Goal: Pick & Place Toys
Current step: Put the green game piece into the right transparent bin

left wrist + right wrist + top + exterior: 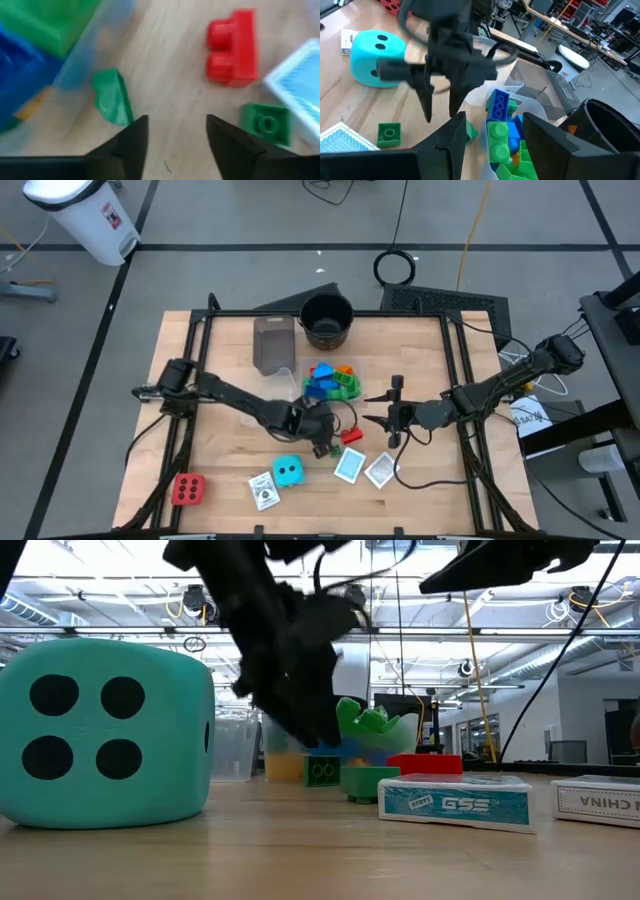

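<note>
A clear tub at mid-table holds several blue, green and orange blocks. In front of it a red block, a small green block and a green piece lie flat on the wood. My left gripper is open and empty, pointing down just above the table between the green piece and the small green block; it also shows in the high view. My right gripper is open and empty, to the right of the tub and raised. A cyan dotted cube and a red dotted cube rest near the front edge.
Three cards lie flat near the front edge. A second clear tub and a black round pot stand at the far side. Bare wood lies at the table's left and right.
</note>
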Robot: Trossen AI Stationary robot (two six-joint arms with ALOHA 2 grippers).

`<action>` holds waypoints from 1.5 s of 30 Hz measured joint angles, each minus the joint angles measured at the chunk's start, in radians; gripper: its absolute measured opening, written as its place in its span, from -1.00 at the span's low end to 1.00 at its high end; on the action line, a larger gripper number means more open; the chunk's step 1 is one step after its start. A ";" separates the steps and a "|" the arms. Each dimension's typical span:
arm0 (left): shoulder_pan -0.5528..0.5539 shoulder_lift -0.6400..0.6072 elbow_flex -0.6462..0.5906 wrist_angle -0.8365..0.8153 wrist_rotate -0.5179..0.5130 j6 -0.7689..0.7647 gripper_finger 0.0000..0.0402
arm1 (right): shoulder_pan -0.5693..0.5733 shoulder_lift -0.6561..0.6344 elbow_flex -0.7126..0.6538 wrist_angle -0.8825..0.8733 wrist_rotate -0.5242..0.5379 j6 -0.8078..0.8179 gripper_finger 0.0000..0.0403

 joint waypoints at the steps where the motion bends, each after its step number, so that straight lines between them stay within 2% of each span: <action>1: -0.010 0.011 0.000 0.000 -0.025 -0.032 0.09 | 0.000 0.000 0.000 -0.002 0.000 0.001 -0.18; 5: -0.061 0.027 0.000 -0.031 -0.231 -0.142 0.27 | 0.000 0.000 0.000 0.000 0.000 0.006 -0.18; 9: -0.090 0.041 0.000 -0.045 -0.337 -0.189 0.32 | 0.000 0.000 0.000 -0.002 0.000 0.010 -0.18; 19: -0.042 0.150 -0.001 0.045 -0.355 -0.218 0.16 | 0.000 0.000 0.000 0.001 0.000 0.010 -0.18; 26: -0.018 0.165 0.001 0.077 -0.331 -0.213 0.03 | 0.000 0.000 0.000 0.001 0.000 0.010 -0.18; 32: -0.018 0.166 0.000 0.096 -0.327 -0.192 -0.24 | 0.000 0.000 0.000 0.000 0.000 0.010 -0.18; 41: -0.016 0.167 0.000 0.104 -0.333 -0.191 -0.92 | 0.000 0.000 0.000 0.001 0.000 0.010 -0.18; 45: -0.017 0.167 -0.001 0.115 -0.331 -0.181 -0.94 | 0.000 0.000 0.000 0.001 0.000 0.010 -0.18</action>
